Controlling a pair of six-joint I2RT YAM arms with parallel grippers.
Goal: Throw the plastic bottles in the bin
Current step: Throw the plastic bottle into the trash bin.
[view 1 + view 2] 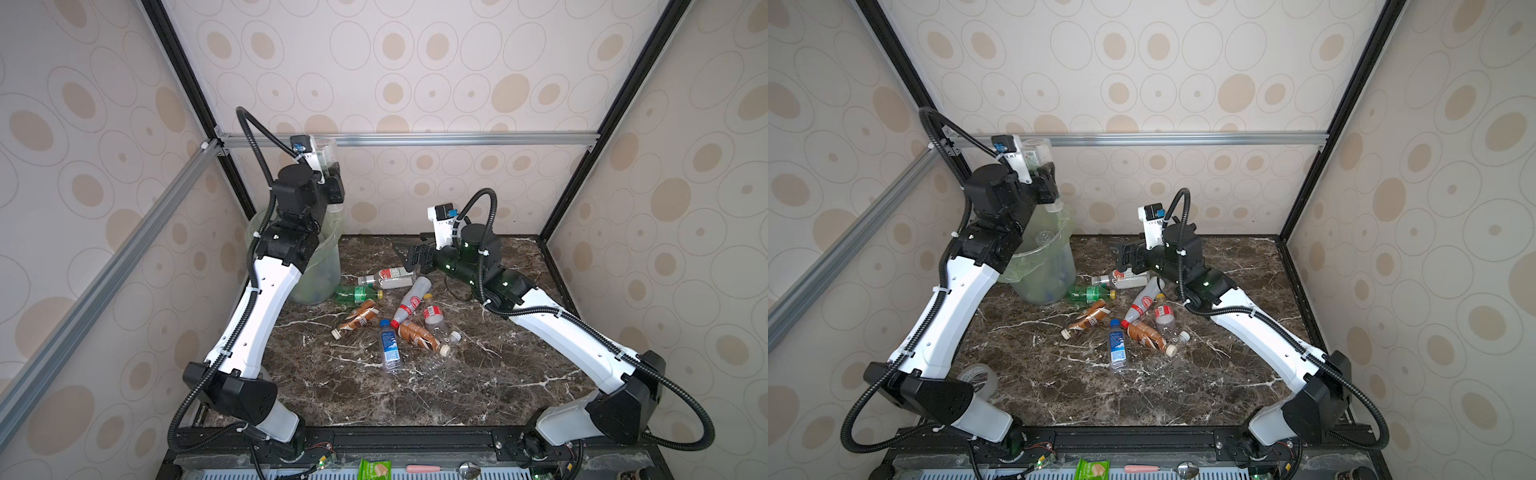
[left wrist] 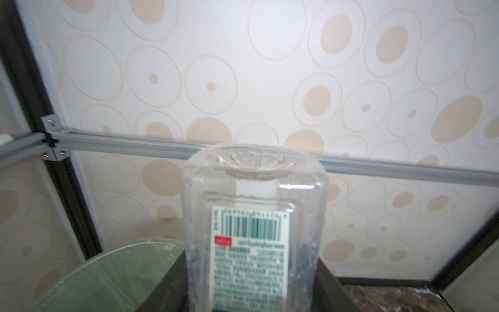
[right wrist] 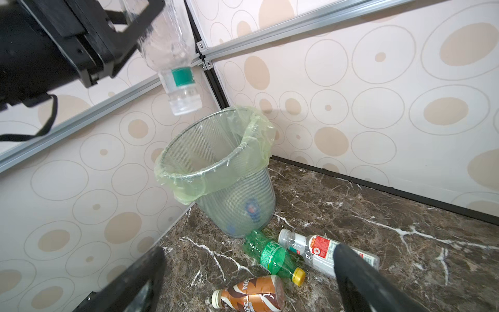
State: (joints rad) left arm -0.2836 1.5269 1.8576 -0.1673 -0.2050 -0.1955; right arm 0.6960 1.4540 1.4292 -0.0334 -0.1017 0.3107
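Jaws of the L gripper are seen part-closed and clamped on the body of the held bottle, a clear one w/ a green band near its neck. In the R wrist view the held bottle is shown inverted, cap end pointed down. In the L wrist view its base is turned up and away and a barcode label is faced to the cam. It is held high at the far left, above the bin and clear of the rim.

The bin is set in the far-left corner of the marble table. A pale-green bag is folded over its rim, and blue-marked items are made out dimly through the mesh wall.

The R gripper is held well up over the far middle of the table, jaws spread wide, w/ nothing gripped. Beneath it a clear bottle w/ red-white label is laid on its side. A green bottle w/ yellow cap is laid just beside that, near the bin's foot. Nearer, mid-table, more are scattered flat: a brown bottle, a second brown bottle, a red-capped bottle and a blue-capped bottle.
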